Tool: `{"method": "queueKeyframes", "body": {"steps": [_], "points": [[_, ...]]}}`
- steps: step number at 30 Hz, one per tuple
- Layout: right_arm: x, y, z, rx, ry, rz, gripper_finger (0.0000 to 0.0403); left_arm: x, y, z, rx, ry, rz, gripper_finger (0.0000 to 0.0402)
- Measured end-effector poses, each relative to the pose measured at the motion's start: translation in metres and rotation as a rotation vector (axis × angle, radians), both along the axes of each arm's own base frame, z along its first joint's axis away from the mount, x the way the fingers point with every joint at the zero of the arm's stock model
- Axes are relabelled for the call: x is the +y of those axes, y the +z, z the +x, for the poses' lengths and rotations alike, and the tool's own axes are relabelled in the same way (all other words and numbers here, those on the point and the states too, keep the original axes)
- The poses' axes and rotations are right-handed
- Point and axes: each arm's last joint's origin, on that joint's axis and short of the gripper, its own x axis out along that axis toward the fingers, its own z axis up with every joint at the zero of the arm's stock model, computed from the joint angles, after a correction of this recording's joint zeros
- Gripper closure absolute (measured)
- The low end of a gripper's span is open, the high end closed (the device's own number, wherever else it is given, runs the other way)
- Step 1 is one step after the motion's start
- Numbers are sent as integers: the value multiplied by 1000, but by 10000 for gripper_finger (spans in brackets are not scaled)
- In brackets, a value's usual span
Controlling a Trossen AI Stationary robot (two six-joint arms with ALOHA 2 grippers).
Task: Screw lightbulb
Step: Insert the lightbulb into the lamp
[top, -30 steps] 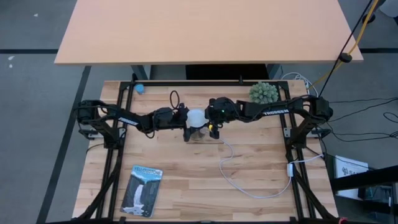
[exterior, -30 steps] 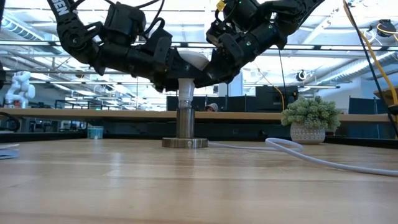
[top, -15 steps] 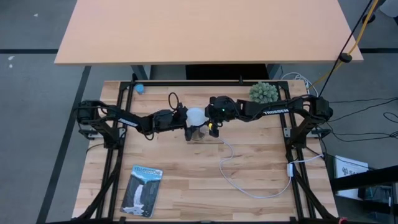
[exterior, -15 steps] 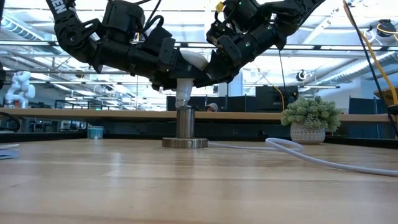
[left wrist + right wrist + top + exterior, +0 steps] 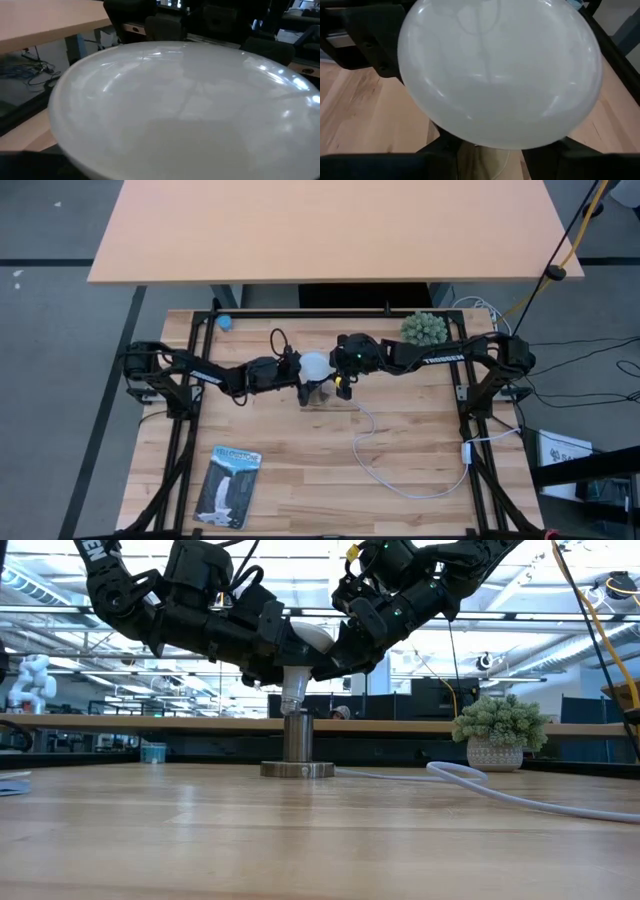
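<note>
Both grippers, left [image 5: 272,648] and right [image 5: 335,652], look clamped on the bulb [image 5: 305,638] above the socket [image 5: 297,745]; I fear uneven squeeze could cross-thread it.

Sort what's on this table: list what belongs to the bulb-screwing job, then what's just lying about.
In the job:
- lightbulb, between both grippers
- socket with its white cord
- left gripper
- right gripper

Lying about:
- potted plant
- blue packaging card
- small blue object at the far edge
</note>
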Motion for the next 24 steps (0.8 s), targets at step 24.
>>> {"method": "queueKeyframes", "body": {"steps": [24], "points": [[1,1,0,-6,1,15,264,-12,4,2,-23,32,79,68]]}}
